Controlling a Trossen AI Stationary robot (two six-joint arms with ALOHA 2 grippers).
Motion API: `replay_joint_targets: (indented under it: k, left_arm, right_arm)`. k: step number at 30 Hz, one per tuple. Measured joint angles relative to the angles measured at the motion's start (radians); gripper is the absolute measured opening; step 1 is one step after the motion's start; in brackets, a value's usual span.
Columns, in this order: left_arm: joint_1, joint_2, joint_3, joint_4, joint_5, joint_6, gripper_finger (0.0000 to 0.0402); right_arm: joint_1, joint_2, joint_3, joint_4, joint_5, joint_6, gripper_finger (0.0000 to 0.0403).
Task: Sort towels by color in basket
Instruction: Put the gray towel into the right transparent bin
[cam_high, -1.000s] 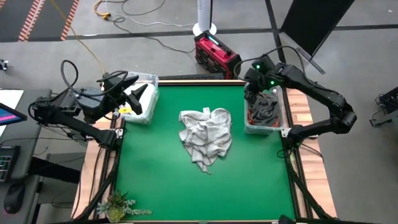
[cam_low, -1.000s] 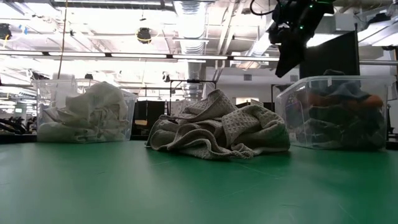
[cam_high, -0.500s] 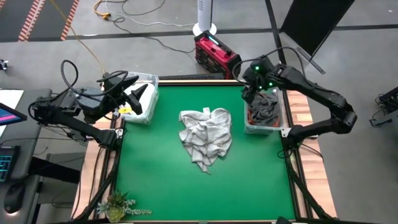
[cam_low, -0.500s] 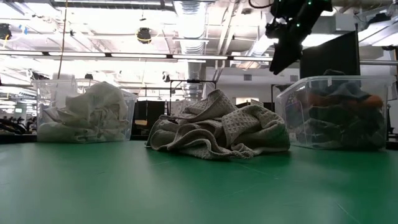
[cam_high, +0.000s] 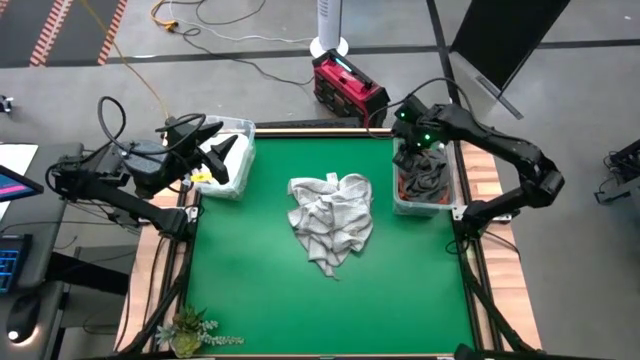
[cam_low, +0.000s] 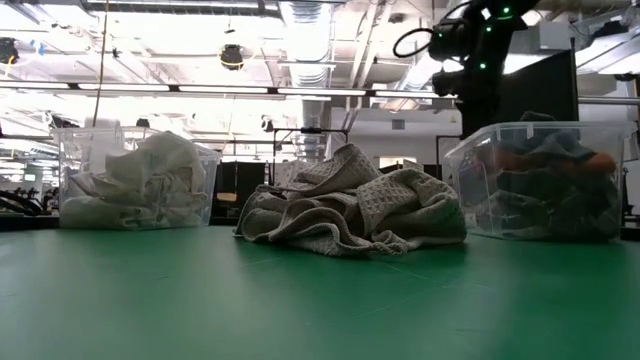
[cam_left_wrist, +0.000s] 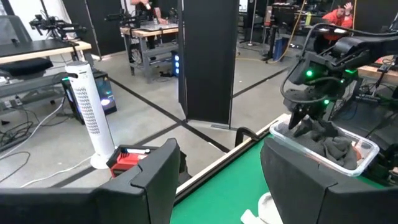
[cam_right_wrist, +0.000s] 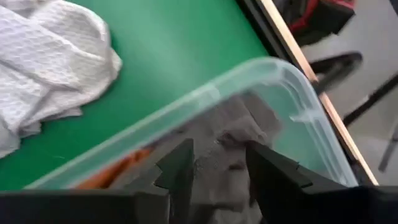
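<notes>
On the green worktop (cam_high: 260, 280), the right tool (cam_high: 412, 140), fingers apart and empty, hovers over the dark-towel bin (cam_high: 403, 200); the pale towel heap (cam_high: 332, 218) likely comes next, the left tool (cam_high: 222, 152) waiting open.

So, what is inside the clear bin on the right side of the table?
The right bin holds dark grey towels with a rust orange one among them. Anything beneath them is covered.

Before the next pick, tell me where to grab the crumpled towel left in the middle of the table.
Pinch the raised fold at the top of the light grey towel from straight above. It lies bunched in a heap, its ridges standing clear of the green table, so the fingers can likely close on one.
</notes>
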Motion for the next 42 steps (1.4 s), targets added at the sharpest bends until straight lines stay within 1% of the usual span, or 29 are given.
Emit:
replay_joint_targets:
  k: [8, 13, 16, 22, 27, 30, 33, 35, 42]
  left_arm:
    - [0.000, 0.000, 0.000, 0.000, 0.000, 0.014, 0.0214]
    - [0.000, 0.000, 0.000, 0.000, 0.000, 0.014, 0.0214]
    - [0.000, 0.000, 0.000, 0.000, 0.000, 0.013, 0.0214]
    - [0.000, 0.000, 0.000, 0.000, 0.000, 0.012, 0.0214]
    - [0.000, 0.000, 0.000, 0.000, 0.000, 0.012, 0.0214]
    - [0.000, 0.000, 0.000, 0.000, 0.000, 0.012, 0.0214]
    - [0.000, 0.000, 0.000, 0.000, 0.001, 0.012, 0.0214]
    - [0.000, 0.000, 0.000, 0.001, 0.000, 0.012, 0.0214]
    - [0.000, 0.000, 0.000, 0.001, 0.001, 0.012, 0.0214]
  right_arm:
    - [-0.039, -0.014, 0.000, -0.075, 0.008, 0.023, 0.0159]
    - [-0.042, -0.012, -0.014, -0.070, 0.007, 0.019, 0.0158]
    - [-0.042, -0.012, -0.070, -0.026, 0.007, 0.010, 0.0158]
    - [-0.043, -0.012, -0.225, 0.059, 0.004, -0.005, 0.0158]
    - [-0.045, -0.013, -0.356, 0.220, -0.025, -0.037, 0.0158]
    - [-0.053, -0.015, -0.403, 0.292, -0.047, -0.066, 0.0158]
    - [-0.059, -0.015, -0.403, 0.294, -0.053, -0.103, 0.0158]
    - [-0.059, -0.015, -0.386, 0.264, -0.053, -0.127, 0.0158]
    - [-0.056, -0.046, -0.236, 0.078, -0.052, -0.139, 0.0158]
